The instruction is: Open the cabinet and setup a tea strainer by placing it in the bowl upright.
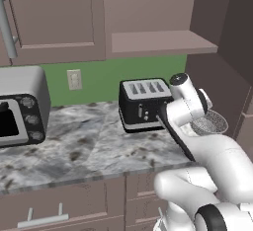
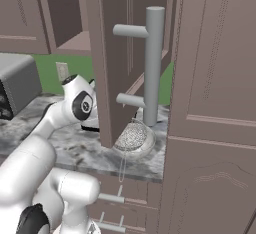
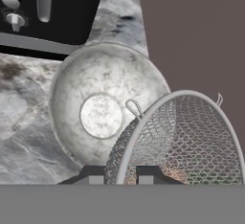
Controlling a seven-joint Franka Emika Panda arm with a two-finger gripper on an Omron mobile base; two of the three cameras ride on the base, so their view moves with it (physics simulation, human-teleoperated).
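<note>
Bowl [image 3: 100, 108] on bench [image 1: 74, 141]: empty. Tea strainer [image 3: 186, 137]: over its rim, pinched in gripper [image 3: 122, 174] jaws.

A kitchen — toaster [image 1: 144, 104], microwave [image 1: 22, 107], marble counter [image 1: 84, 146], cabinets [image 1: 54, 18].

1. The cabinet [image 2: 107, 68], taupe-brown with a recessed-panel door and long grey bar handle, stands open, its door swung out just beside the gripper [image 3: 120, 174]
2. The tea strainer [image 3: 191, 141], a silver wire-mesh basket with a metal rim, sits tilted right at the fingertips, above the bowl
3. The bowl [image 3: 103, 103], off-white, speckled and shallow, rests upright on the counter directly ahead of the gripper
</note>
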